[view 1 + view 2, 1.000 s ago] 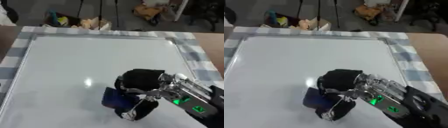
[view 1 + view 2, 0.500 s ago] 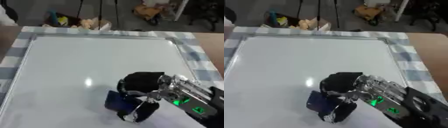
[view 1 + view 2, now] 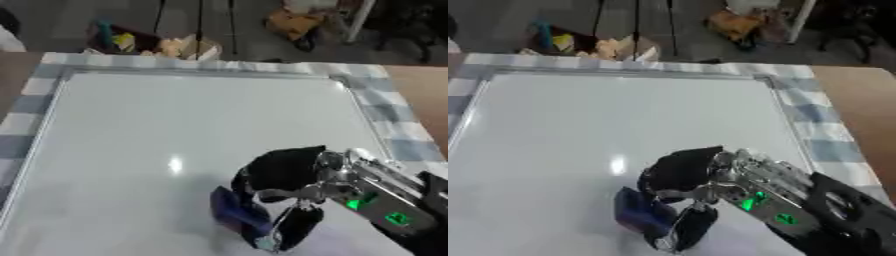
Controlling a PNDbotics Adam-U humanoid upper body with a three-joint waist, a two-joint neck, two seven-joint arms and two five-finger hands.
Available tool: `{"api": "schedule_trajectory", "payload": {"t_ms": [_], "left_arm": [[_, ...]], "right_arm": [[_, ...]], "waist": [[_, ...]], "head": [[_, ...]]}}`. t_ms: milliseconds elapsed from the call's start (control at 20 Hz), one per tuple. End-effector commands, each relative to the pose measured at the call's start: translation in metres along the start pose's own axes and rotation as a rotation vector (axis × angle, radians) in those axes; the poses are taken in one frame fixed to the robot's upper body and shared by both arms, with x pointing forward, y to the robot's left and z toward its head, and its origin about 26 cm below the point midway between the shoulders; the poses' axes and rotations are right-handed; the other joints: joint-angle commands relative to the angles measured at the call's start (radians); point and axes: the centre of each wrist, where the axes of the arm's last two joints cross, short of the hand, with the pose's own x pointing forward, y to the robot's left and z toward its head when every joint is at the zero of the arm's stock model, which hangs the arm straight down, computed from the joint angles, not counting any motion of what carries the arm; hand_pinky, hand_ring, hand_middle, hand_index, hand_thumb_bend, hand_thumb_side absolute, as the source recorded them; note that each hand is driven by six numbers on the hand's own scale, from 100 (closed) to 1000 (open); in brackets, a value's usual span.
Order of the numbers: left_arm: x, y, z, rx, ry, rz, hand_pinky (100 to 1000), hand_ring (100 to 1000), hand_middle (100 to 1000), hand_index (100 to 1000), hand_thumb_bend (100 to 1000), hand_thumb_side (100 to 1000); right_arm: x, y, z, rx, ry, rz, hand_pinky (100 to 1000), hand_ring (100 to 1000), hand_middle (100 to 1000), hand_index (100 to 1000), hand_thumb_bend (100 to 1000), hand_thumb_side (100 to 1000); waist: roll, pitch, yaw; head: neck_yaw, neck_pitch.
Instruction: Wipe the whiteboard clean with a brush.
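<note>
So the brush [image 3: 238, 216] is a dark blue block sitting low on the whiteboard [image 3: 175, 130], near the front edge and a bit right of centre. Its long axis looks like it runs on a diagonal, from upper left down toward lower right, though the fingers cover a good part of it, so I can't be sure where its far end stops.

The whiteboard lies flat and fills most of the bench, with a silver frame all round and a blue-and-white checked cloth [image 3: 398, 131] showing past its edges. There's a bright glare spot on the board just left of the brush. Bare brown bench [image 3: 859, 100] shows at the right. Beyond the far edge is floor clutter: a cardboard box [image 3: 293, 21], some yellowish stuff [image 3: 179, 47], and thin dark legs of a stand. Nothing else sits on the board itself.

The right hand [image 3: 284, 175] comes in from the lower right, black fingers curled round the brush from above and the right, holding it against the board. Green lights glow on the wrist.
</note>
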Motion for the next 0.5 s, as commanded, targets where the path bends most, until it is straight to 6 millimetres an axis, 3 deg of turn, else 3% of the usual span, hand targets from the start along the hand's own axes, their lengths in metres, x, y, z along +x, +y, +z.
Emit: {"api": "schedule_trajectory", "payload": {"t_ms": [50,200,500], "left_arm": [[0.0051,-0.0006,-0.0051,-0.011,-0.025,-0.004,368,718,563,607,100,937],[0.0051,-0.0006,-0.0051,-0.012,-0.025,-0.004,368,718,563,607,100,936],[0.0052,-0.0007,-0.0057,-0.012,-0.028,-0.002,369,718,564,607,100,935]], "right_arm": [[-0.0027,-0.0064,0.0103,0.002,0.010,0.037,676,754,691,569,100,568],[-0.0032,-0.0069,0.0109,-0.001,0.011,0.046,676,753,693,571,100,592],[-0.0033,-0.0074,0.0110,0.005,0.022,0.051,670,752,701,582,201,647]], "waist": [[0.004,-0.019,0.000],[0.004,-0.020,0.001],[0.002,-0.021,0.006]], "head": [[-0.001,-0.008],[-0.001,-0.008],[-0.001,-0.009]]}}
